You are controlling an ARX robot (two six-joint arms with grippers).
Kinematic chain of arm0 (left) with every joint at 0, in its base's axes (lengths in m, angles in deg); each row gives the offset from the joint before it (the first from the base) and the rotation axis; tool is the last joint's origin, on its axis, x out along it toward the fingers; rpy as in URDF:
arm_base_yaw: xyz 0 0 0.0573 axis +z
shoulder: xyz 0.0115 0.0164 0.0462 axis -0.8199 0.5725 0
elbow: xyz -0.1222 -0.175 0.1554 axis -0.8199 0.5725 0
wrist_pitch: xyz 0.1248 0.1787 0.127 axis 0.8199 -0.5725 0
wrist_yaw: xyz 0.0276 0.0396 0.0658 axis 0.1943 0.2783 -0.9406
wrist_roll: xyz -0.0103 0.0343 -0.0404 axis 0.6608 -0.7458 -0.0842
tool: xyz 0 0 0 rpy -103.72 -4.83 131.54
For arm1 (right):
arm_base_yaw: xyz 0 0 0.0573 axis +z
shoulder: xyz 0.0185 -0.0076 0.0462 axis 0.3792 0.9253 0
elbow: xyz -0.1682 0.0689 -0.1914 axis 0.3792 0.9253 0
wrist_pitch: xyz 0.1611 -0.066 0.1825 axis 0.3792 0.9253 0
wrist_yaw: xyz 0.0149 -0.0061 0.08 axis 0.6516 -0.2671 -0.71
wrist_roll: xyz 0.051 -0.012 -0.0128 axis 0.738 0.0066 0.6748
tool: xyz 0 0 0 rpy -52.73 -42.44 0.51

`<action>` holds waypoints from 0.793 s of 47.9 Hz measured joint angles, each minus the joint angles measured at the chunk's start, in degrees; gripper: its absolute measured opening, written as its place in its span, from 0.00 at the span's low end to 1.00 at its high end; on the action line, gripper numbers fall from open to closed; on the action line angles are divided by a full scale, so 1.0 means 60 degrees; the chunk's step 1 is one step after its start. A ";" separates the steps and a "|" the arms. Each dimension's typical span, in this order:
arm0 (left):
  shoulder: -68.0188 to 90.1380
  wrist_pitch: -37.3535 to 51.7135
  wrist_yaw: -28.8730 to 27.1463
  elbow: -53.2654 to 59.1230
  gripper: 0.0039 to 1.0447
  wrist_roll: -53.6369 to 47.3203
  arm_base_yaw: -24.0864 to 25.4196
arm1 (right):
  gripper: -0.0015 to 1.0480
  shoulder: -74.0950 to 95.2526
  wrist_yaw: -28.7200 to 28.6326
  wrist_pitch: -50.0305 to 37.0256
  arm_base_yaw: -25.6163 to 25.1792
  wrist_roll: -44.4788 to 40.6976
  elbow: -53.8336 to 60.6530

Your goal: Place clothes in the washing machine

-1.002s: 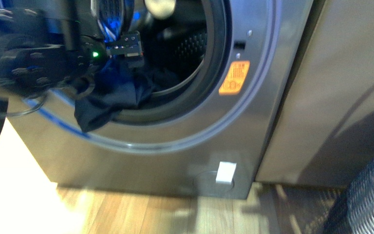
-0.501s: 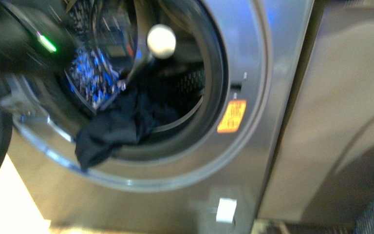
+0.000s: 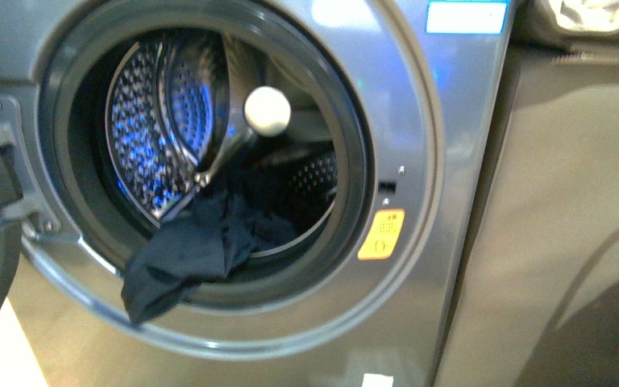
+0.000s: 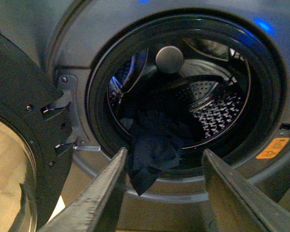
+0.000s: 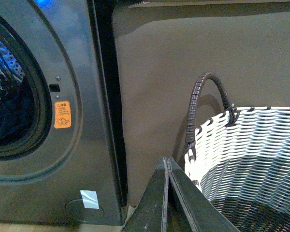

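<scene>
Navy, nearly black fabric is seen draped over the lower rim of the porthole: the clothes lie partly inside the perforated drum and partly spilled out over the dark door seal, one corner hanging down against the silver front of the washing machine.

The left pincer is held in front of the opening with its jaws spread wide and nothing between them. The right pincer is pressed closed and empty, above a white woven basket.

The step in hand is judged to be tucking in the hanging part. The loose corner is best gathered low and carried well past the seal before release.

Ample room is left by the round mouth; the open door stands close on one side, and a pale ball sits near the upper centre of the opening.
</scene>
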 joint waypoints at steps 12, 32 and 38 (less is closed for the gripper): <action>-0.1158 0.0211 0.0845 0.1483 0.02 0.0022 0.0918 | 0.02 0.0000 0.0004 0.0000 0.0000 -0.0004 0.0000; -0.2473 0.0168 0.2222 0.2619 0.03 0.0015 0.2357 | 0.02 0.0000 0.0000 0.0000 0.0000 -0.0004 0.0000; -0.2860 0.0029 0.2259 0.2856 0.03 0.0015 0.2361 | 0.02 0.0000 0.0000 0.0000 0.0000 -0.0004 0.0000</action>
